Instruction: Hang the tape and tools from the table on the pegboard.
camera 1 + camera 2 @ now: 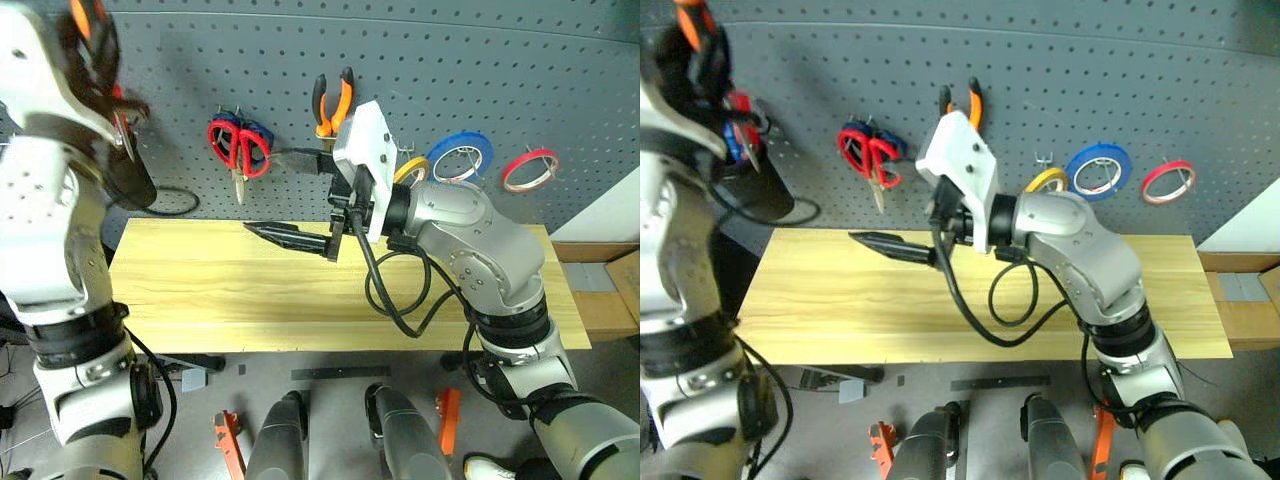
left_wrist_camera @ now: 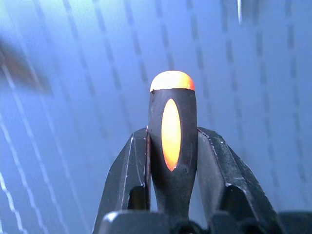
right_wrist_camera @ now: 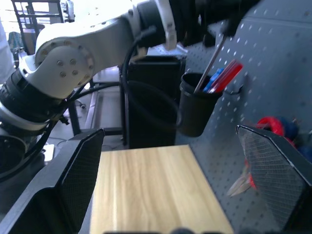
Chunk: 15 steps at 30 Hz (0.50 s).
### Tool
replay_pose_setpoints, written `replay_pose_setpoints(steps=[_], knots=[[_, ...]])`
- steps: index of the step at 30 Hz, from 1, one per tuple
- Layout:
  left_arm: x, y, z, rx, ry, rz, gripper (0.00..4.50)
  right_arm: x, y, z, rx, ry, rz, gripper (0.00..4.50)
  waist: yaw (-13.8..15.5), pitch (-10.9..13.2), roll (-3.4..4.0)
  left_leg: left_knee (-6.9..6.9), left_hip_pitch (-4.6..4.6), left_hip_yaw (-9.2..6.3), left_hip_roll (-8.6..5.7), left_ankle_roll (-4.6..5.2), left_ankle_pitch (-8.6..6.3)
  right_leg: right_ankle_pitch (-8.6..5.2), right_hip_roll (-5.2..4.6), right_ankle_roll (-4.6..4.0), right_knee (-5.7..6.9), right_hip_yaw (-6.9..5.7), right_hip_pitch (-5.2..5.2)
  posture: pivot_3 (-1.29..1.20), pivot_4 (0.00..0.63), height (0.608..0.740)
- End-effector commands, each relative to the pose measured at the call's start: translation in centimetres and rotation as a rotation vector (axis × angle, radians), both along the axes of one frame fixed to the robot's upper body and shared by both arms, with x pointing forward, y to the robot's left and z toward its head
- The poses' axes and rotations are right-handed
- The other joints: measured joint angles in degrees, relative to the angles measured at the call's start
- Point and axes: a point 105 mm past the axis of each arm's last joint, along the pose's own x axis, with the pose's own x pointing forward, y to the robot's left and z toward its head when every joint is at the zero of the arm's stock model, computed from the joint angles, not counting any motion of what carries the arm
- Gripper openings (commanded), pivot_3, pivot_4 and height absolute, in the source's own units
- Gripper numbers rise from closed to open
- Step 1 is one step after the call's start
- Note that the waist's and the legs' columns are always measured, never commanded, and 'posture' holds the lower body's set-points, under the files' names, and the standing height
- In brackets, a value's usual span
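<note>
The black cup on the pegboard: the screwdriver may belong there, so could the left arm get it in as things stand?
Probably yes. The left gripper holds the screwdriver raised just above the black cup, whose mouth is open at the top though pens already stand inside. The right gripper hangs apart, over the table.

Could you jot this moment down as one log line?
left hand: shut on screwdriver | right hand: open | table: bare

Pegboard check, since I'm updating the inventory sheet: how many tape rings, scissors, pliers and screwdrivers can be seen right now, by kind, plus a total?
Tape rings: 3, yellow, blue, red
Scissors: 2, the red-handled scissors with a blue-handled pair behind, on the pegboard
Pliers: 1
Screwdrivers: 1, held in the left gripper
Total: 7
</note>
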Motion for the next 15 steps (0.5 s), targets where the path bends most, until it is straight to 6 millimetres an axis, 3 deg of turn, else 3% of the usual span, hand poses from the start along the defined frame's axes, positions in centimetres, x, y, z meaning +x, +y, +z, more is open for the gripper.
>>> replay_pose_setpoints(steps=[1, 10, 15], knots=[[-0.6, 1.3, 2.3, 0.020, -0.099, 0.033, 0.94, -0.1, 0.2, 1.9, 0.058, -0.062, -0.012, 4.50, 0.0, 0.0, 0.00, 0.00, 0.00, 0.01, -0.01, 0.00, 0.00, 0.00, -0.01, 0.00, 0.04, 0.00, -0.01, -0.01, 0.205, 0.740], [0.0, 3.0, 2.1, 0.021, -0.101, 0.069, 0.94, 0.1, 0.8, 2.4, 0.074, -0.078, -0.024, 4.50, 0.0, 0.0, -0.08, 0.01, -0.02, 0.03, -0.03, -0.03, 0.02, 0.00, -0.07, -0.01, 0.07, -0.01, -0.05, -0.03, 0.202, 0.740], [0.5, 5.0, -0.1, 0.020, -0.053, 0.153, 0.94, -0.1, 0.9, 2.2, 0.064, -0.078, -0.017, 4.50, -0.1, -0.1, -0.09, 0.03, -0.01, 0.06, -0.03, -0.02, 0.01, 0.00, -0.07, -0.01, 0.15, 0.00, -0.06, -0.03, 0.201, 0.740]])
